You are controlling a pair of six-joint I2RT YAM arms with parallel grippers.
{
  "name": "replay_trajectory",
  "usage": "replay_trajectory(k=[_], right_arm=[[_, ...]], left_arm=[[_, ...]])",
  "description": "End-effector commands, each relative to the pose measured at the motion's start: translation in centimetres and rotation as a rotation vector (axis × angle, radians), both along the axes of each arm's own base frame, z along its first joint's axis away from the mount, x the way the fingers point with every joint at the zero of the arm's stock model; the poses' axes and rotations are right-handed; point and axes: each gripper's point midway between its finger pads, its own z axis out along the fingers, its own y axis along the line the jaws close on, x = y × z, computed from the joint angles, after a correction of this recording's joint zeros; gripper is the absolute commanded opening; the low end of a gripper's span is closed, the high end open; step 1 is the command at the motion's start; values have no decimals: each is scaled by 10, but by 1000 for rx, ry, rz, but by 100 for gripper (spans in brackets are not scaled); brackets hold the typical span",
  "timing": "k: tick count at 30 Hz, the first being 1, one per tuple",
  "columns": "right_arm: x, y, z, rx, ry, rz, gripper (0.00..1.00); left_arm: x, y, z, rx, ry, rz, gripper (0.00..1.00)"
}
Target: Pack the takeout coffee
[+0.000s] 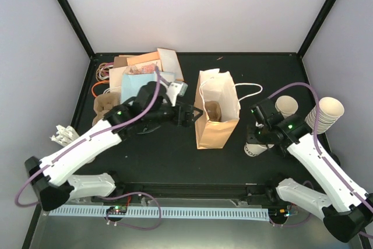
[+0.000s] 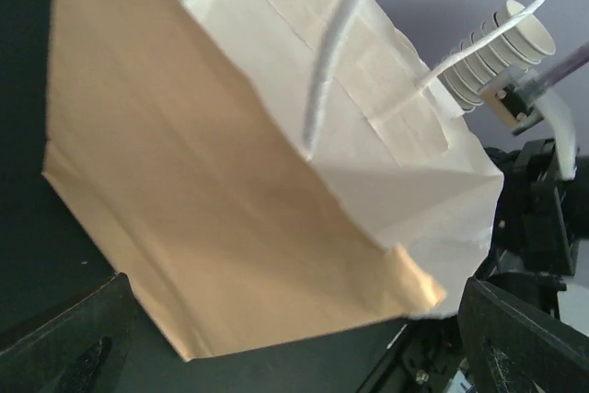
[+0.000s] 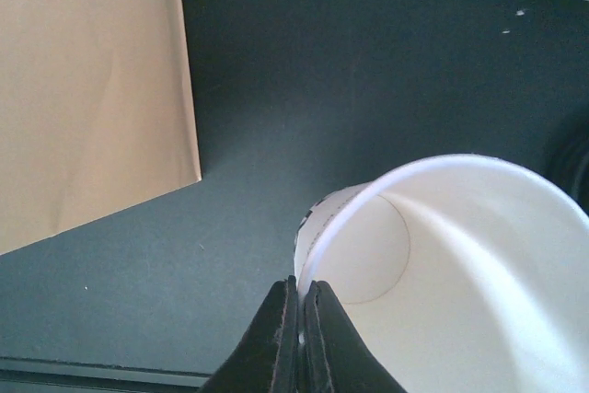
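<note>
Jaws on my right gripper (image 3: 301, 287) are pinched shut on the rim of the white paper cup (image 3: 479, 273), one finger inside the lip and one outside. The cup's mouth faces my wrist camera and I see straight down to its bare bottom, so no lid is on it; black lettering shows on its side. It sits low over the dark table (image 3: 368, 71), to the right of the bag (image 1: 217, 123) and apart from it. Whether its base touches the table I cannot tell.

The bag stands upright between my two arms, mouth open to the top, one white handle (image 1: 247, 90) flopped to the right, the other at its left side. My left gripper (image 1: 187, 115) waits just beside the bag's left wall with its jaws spread wide, holding nothing. The stacked cups (image 1: 325, 112) stand further right, past my right arm.

I judge this to be the carry step: cup gripped, not yet in the bag. Next I must lift it above the bag's rim, move left over the opening and lower it upright, while my left jaws steady the near wall. A rim pinch is thin, so the cup could swing or slip.
</note>
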Motion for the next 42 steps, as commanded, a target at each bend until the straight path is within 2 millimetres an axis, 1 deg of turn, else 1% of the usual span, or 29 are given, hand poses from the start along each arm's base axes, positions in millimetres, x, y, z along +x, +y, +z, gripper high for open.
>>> replay_trajectory(k=[1,2,3,5,8,12,14,17,20,22,25,27,29,34,35,36,37,40,42], right_arm=[[9,19,-4,98,-80,8,1],[8,20,-8,105,-85,13,2],[8,21,-12,106,-90,18,2],[6,21,-19,96,-98,23,2],[5,25,-16,89,-125,36,2],[4,27,-19,65,-129,46,2],[3,29,-20,53,-132,51,3],[2,30,-18,40,-143,55,3],[2,31,-20,28,-141,58,3],[0,32,-21,20,-140,62,3],[1,35,-20,16,-147,69,3],[1,38,-18,15,-152,77,4],[1,42,-18,14,-153,86,4],[2,49,-16,-9,-162,113,4],[2,51,-15,-13,-165,119,4],[3,53,-14,-14,-170,125,4],[3,57,-14,-14,-172,135,4],[4,67,-12,-21,-184,163,4],[5,77,-10,-21,-196,194,4]], left_arm=[[10,-24,15,-8,48,94,98],[12,-28,9,9,71,117,98],[15,-29,12,8,80,138,98],[26,-30,3,33,100,197,98],[38,-25,5,48,72,265,97],[54,-20,-1,138,63,342,89],[58,-23,-2,164,74,346,86],[60,-32,0,158,82,341,86],[64,-36,0,168,70,354,85],[67,-38,0,181,73,362,82],[72,-39,-6,226,88,392,74],[78,-39,-6,236,74,408,66],[85,-38,-3,241,29,428,51],[108,-21,18,252,-58,499,12],[114,-19,22,248,-63,502,5],[119,-17,24,245,-65,503,2],[123,-14,25,245,-66,507,2],[136,-8,27,241,-75,513,2],[144,-4,26,240,-78,513,1]])
